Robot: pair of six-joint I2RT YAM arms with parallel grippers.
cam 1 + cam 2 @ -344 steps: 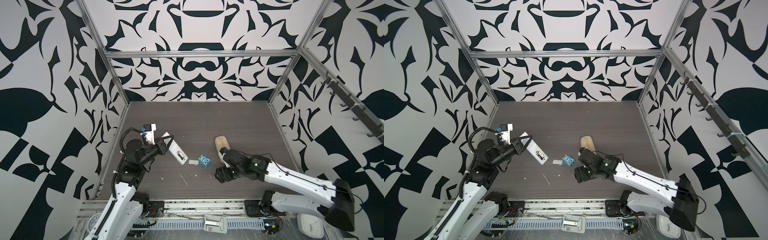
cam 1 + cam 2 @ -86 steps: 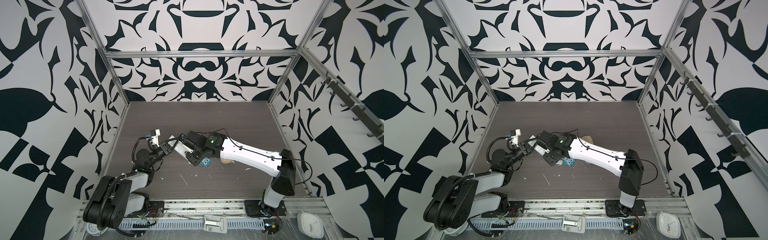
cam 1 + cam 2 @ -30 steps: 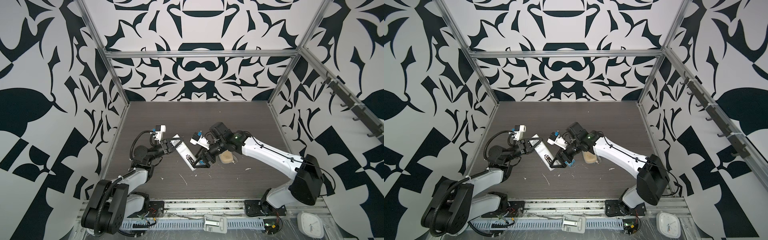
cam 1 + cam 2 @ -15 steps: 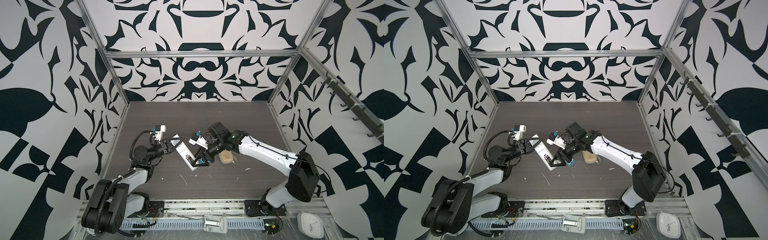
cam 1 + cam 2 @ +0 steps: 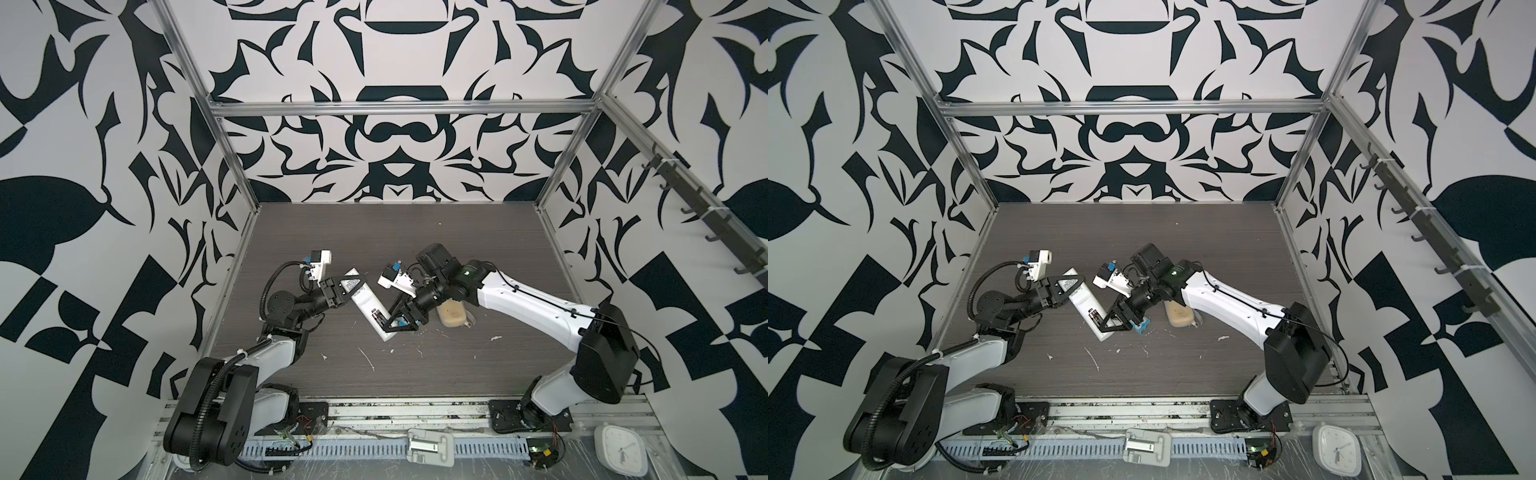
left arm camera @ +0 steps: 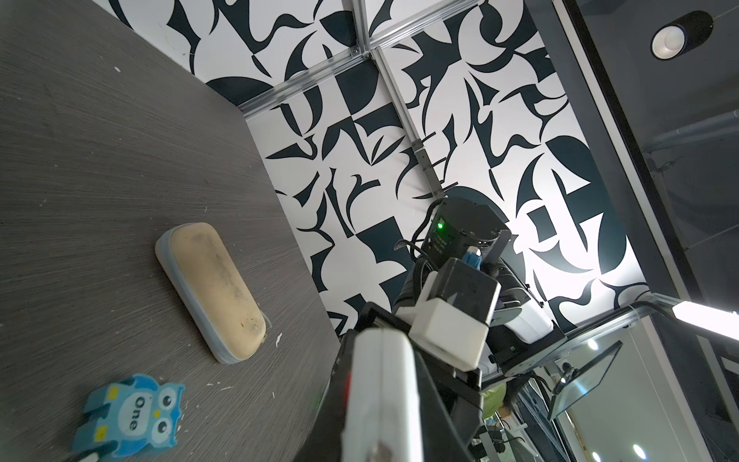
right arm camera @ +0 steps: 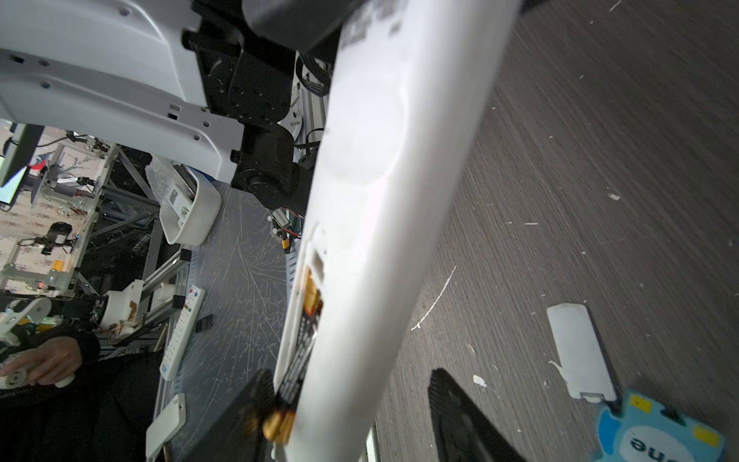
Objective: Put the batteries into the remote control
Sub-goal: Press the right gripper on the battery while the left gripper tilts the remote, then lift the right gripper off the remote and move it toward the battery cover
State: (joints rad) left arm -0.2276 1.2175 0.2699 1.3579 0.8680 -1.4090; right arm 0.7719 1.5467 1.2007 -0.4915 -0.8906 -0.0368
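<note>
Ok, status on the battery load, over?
Left gripper shut on remote control, held tilted. Right gripper open, straddling its lower end, one finger against a battery in the open bay. Battery cover lies loose on table; nothing blocking.

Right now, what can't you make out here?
- Battery seating and count: right wrist view, blurred remote covers most of it.
- Whether the right claw touches it: too small in top views, cut off at the edge in right wrist view.
- Owl block: both top views, mostly behind the right claw.
</note>
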